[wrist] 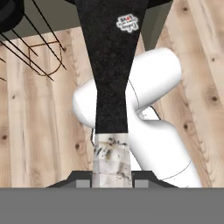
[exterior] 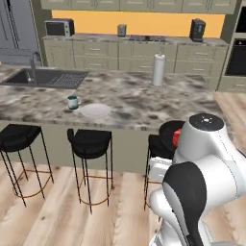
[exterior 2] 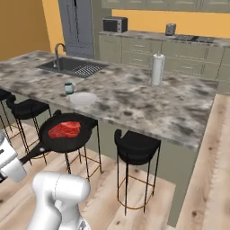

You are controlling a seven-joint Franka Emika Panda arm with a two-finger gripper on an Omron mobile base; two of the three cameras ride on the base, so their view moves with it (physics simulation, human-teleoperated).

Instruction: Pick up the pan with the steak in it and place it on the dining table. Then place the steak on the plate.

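Base pair behind — dining table (exterior: 144,103) shared

A kitchen: sink (exterior: 45,77), microwave (exterior: 59,28), beige cabinets (exterior: 96,50).

The long speckled worktop (exterior 2: 134,101) has a plate (exterior 2: 83,98) on it, a little teal mug (exterior 2: 69,88) at its 10 o'clock, and a white paper roll (exterior 2: 157,68) at 1 o'clock.

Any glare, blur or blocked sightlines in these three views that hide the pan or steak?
Left base view: arm blocks most of the pan. Right base view: soft, no glare, steak clear. Hand view: handle sharp between the fingers.
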